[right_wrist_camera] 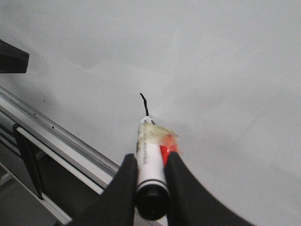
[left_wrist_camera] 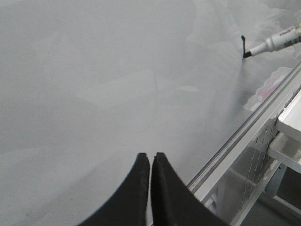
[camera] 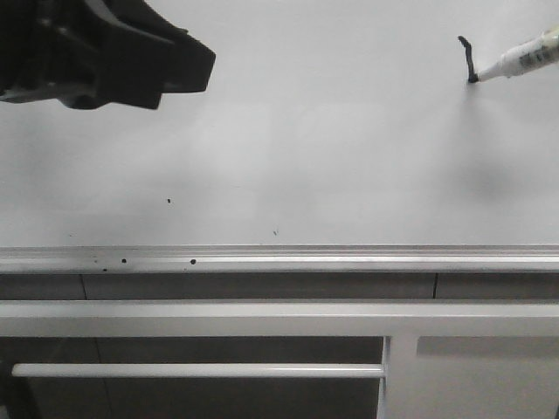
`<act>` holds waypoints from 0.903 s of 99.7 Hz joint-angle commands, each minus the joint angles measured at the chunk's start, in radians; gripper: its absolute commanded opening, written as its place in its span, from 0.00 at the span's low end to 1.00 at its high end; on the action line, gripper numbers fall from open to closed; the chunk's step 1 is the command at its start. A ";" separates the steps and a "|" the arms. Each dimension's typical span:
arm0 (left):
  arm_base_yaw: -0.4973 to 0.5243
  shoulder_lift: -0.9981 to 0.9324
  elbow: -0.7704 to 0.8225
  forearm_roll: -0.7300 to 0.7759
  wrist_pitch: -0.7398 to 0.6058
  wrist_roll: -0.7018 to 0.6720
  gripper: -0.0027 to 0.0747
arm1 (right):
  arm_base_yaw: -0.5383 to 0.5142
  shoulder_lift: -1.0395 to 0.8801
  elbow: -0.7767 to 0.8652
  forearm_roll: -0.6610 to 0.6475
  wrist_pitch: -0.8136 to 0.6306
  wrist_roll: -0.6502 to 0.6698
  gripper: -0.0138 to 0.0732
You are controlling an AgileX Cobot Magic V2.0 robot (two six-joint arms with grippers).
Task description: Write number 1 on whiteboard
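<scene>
Nearest lens, upper left: left gripper (left_wrist_camera: 150, 162), pads pressed together on nothing, idle over the whiteboard (camera: 288, 131). Far right: right gripper (right_wrist_camera: 149, 176) clamps a marker (camera: 515, 61), tip touching the board. Number 1 (camera: 468, 58): hook and short stroke drawn; most of the downstroke apparently remains.

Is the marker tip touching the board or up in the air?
Touching. In the front view the marker tip sits at the bottom end of the short black stroke on the whiteboard, held in the right pincer.
</scene>
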 commanded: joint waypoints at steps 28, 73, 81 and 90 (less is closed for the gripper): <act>0.000 -0.016 -0.024 0.003 -0.076 -0.011 0.01 | -0.005 0.007 0.015 -0.063 -0.002 0.037 0.11; 0.000 -0.016 -0.024 0.003 -0.076 -0.011 0.01 | -0.005 0.007 0.087 -0.056 -0.010 0.124 0.11; 0.000 -0.016 -0.024 0.003 -0.076 -0.011 0.01 | -0.005 0.007 0.096 -0.051 -0.010 0.126 0.11; 0.000 -0.016 -0.024 0.003 -0.076 -0.011 0.01 | -0.005 0.007 0.099 -0.046 -0.010 0.126 0.11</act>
